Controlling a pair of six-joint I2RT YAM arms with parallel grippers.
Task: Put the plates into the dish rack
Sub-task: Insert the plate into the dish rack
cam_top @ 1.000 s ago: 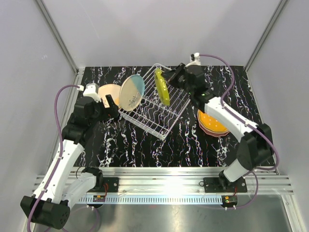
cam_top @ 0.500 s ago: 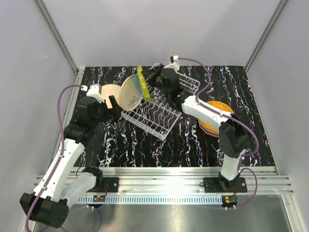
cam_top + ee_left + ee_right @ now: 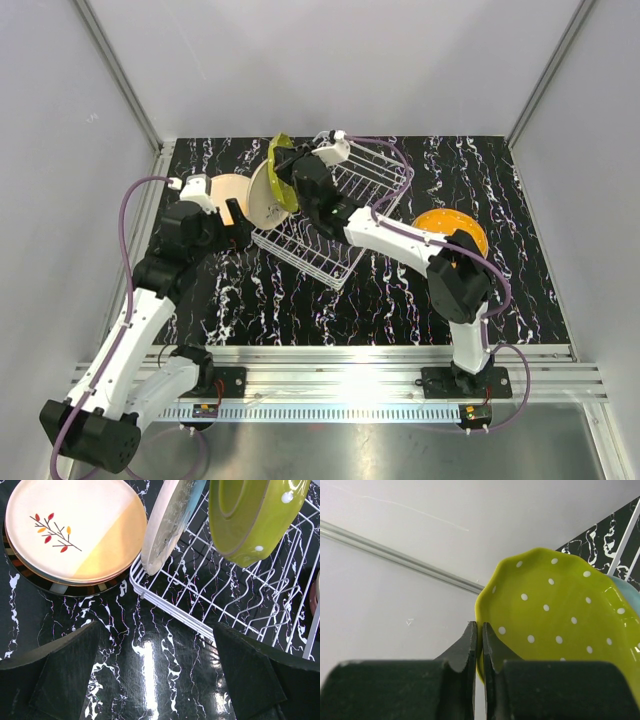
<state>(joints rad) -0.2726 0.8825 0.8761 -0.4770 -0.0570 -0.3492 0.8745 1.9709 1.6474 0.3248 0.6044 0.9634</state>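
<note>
The white wire dish rack (image 3: 335,220) lies at an angle mid-table and also shows in the left wrist view (image 3: 225,605). A cream-blue plate (image 3: 260,198) stands on edge at its left end (image 3: 170,525). My right gripper (image 3: 288,163) is shut on the rim of the yellow-green dotted plate (image 3: 281,180), holding it upright above the rack's left end, close beside the cream-blue plate (image 3: 555,625). The peach sprig plate (image 3: 75,530) tops a stack left of the rack (image 3: 225,188). My left gripper (image 3: 236,224) is open and empty over the table, just in front of that stack (image 3: 157,680).
An orange plate (image 3: 452,230) tops a second stack right of the rack. A darker plate's rim (image 3: 30,577) shows under the peach one. Grey walls and metal frame posts close in the black marbled table (image 3: 300,300).
My right arm has swung left across the rack with the yellow-green plate, from the rack's middle to its left end beside the cream-blue plate. The left arm has barely moved.
</note>
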